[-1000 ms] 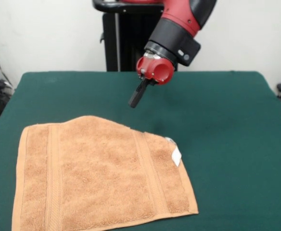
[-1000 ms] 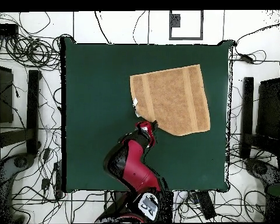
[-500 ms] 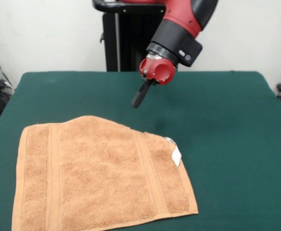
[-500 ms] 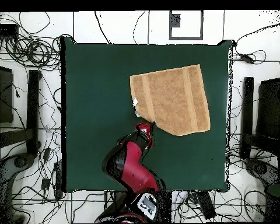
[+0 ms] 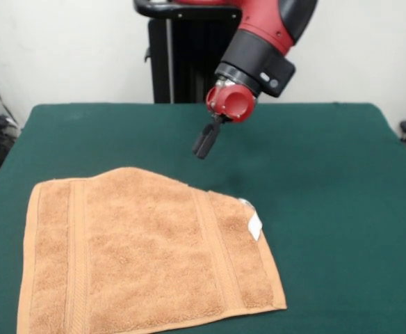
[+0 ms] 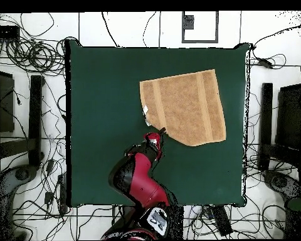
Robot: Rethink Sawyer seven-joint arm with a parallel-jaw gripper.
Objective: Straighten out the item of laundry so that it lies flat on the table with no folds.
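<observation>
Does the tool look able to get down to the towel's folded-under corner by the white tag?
Probably yes: the tool hangs above bare table just beyond the towel, with nothing between it and the tag.

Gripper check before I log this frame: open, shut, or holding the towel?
Gripper: holding nothing, above the table, clear of the towel; open or shut cannot be told.

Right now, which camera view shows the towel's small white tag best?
The front view: the tag stands out white at the towel edge nearest the gripper. Overhead, it is only a tiny white speck beside the towel.
</observation>
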